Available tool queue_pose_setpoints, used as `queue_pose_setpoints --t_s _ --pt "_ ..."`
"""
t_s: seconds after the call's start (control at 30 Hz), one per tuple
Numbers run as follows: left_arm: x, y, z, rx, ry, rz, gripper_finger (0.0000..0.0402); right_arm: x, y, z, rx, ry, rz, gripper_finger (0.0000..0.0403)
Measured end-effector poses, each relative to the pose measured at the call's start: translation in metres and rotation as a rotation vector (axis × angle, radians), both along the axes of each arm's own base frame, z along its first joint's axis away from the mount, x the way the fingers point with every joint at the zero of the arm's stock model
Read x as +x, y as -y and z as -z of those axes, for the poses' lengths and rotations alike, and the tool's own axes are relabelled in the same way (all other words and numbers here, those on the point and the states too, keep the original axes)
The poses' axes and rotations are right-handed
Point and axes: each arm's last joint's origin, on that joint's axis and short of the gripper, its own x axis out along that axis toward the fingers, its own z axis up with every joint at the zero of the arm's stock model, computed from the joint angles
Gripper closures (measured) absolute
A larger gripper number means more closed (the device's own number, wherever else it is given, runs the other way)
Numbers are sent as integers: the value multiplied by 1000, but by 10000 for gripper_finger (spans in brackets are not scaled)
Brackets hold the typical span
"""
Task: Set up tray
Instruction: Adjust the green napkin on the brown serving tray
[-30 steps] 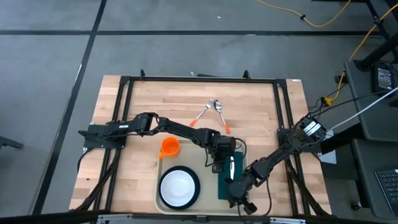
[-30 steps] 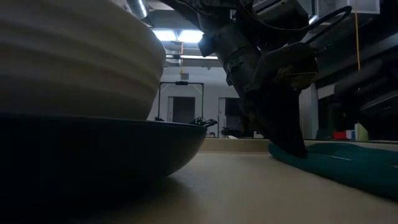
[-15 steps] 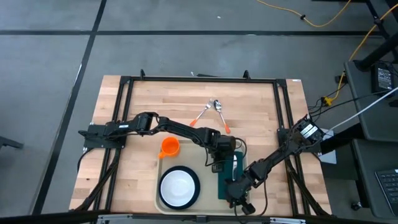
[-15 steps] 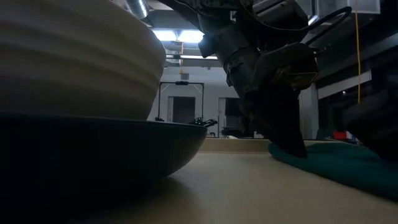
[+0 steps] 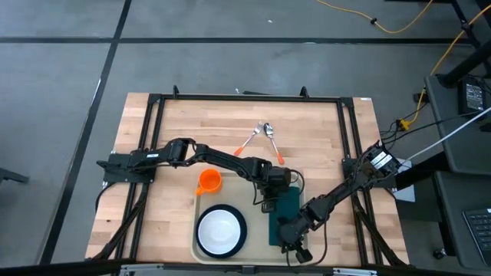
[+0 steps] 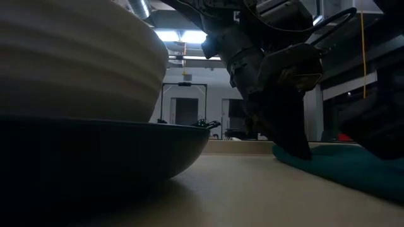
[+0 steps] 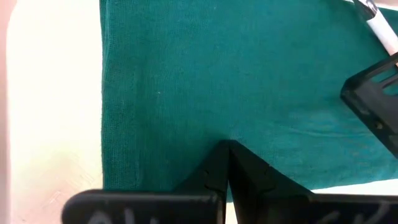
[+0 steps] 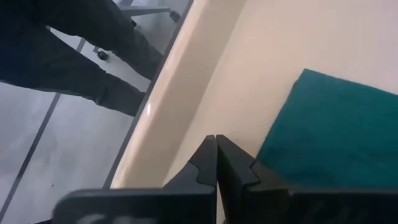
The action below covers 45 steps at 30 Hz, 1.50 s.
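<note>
With the tray at the table's 6 o'clock edge, the left gripper (closed, empty) presses the napkin's 12 o'clock end while the right gripper, closed and empty, could drag and bunch it.

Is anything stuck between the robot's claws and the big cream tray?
Yes. A dark green cloth napkin lies on the beige plastic tray. The shut left gripper presses onto it, so the cloth sits between. The shut right gripper is at the napkin's corner, over bare tray.
</note>
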Motion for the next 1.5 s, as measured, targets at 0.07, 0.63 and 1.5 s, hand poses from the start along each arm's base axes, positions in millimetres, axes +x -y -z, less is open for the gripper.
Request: queue_pose_setpoints --t_s 0.07,0.63,1.5 --pt "0 0 0 0 1 1 398 0 0 0 4 -2 -7 399" --pt "0 3 0 -7 -2 -20 398 -4 2 1 -48 -58 -74 399" --pt "0 15 0 -1 5 -58 398 -14 18 -39 -150 12 -55 399"
